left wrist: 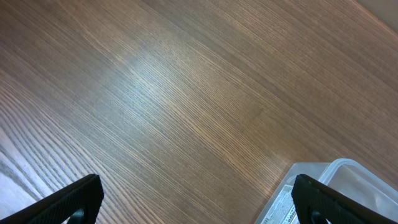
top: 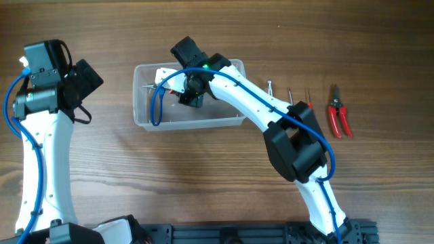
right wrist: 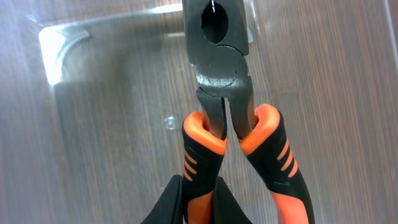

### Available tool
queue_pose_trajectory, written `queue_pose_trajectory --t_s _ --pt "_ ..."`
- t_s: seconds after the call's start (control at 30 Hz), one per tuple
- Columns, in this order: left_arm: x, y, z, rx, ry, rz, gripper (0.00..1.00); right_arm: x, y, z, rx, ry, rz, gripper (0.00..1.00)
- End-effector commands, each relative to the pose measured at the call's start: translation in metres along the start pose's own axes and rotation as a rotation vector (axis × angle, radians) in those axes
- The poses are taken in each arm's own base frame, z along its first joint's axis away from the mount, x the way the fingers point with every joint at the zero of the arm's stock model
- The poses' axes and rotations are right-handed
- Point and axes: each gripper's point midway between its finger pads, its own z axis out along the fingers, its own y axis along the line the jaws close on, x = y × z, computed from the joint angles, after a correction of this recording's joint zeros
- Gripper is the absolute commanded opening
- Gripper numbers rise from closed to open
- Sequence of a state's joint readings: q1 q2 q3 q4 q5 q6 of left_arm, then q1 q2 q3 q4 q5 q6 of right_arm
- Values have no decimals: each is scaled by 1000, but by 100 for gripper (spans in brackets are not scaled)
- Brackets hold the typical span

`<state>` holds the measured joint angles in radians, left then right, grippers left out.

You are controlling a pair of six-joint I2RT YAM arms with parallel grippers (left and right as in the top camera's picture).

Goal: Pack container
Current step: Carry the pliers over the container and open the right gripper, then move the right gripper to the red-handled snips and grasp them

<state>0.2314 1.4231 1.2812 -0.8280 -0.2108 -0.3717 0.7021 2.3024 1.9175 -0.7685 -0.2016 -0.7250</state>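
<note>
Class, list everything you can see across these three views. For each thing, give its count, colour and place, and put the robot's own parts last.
container: one, clear plastic, middle of the table
pliers: one, dark head with orange-and-black handles, held over the container's floor
slim tools: three, thin, one silver and two darker, one with a red part, on the table right of the container, partly behind the arm
cutters: one, red handles, far right on the table
table: one, brown wood grain
left gripper: one, black, open, over bare wood left of the container
right gripper: one, black, shut on a pliers handle
</note>
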Motion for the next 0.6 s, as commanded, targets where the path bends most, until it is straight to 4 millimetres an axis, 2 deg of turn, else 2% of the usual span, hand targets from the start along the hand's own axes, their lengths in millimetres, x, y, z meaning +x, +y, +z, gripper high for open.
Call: queue_pose_trajectory --t_s 0.0,0.03,0.1,0.17,0.23,0.27,0.3,0.37,0.4,0.47,0.5,0.53,0.57 --pt "1 1 2 -1 7 -5 100 5 -10 0 34 17 4 45" --pt "1 1 2 -1 7 -5 100 9 -16 -3 68 40 44 51" --pt "1 1 2 -1 7 -5 100 16 -31 -15 160 89 130 47" --pt "1 1 2 -1 7 -5 100 22 -48 -45 261 130 193 47" --pt "1 1 2 -1 7 -5 100 21 -57 -86 317 133 206 47" --pt "1 1 2 -1 7 -5 100 19 -63 -118 359 119 225 47" --pt "1 1 2 -1 7 -5 100 19 -71 -168 437 84 271 51" --pt "1 1 2 -1 7 -5 100 27 -81 -227 530 35 341 57" --pt "1 1 2 -1 7 -5 100 32 -86 -250 567 14 376 60" --pt "1 1 2 -1 7 -5 100 66 -100 -322 685 -50 521 63" --pt "1 1 2 -1 7 -5 100 86 -106 -348 733 -69 602 65" --pt "1 1 2 -1 7 -5 100 117 -113 -378 795 -87 721 66" --pt "1 1 2 -1 7 -5 100 146 -118 -398 836 -95 828 68"
